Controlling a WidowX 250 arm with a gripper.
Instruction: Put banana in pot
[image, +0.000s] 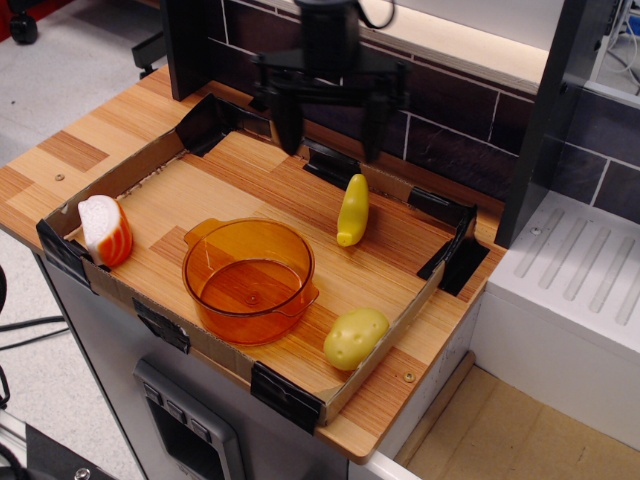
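Note:
The yellow banana (351, 210) lies in the shallow wooden tray (250, 180), right of centre near the back. The see-through orange pot (250, 279) stands empty at the tray's front centre, left and in front of the banana. My black gripper (328, 140) hangs open and empty above the tray's back edge, just behind and slightly left of the banana, fingers spread wide.
A yellow-green potato toy (355, 337) lies at the tray's front right corner. A red-and-white sliced toy (105, 231) sits at the left end. Black clips hold the tray's cardboard walls. A dark tiled wall stands behind and a black post (545, 110) at right.

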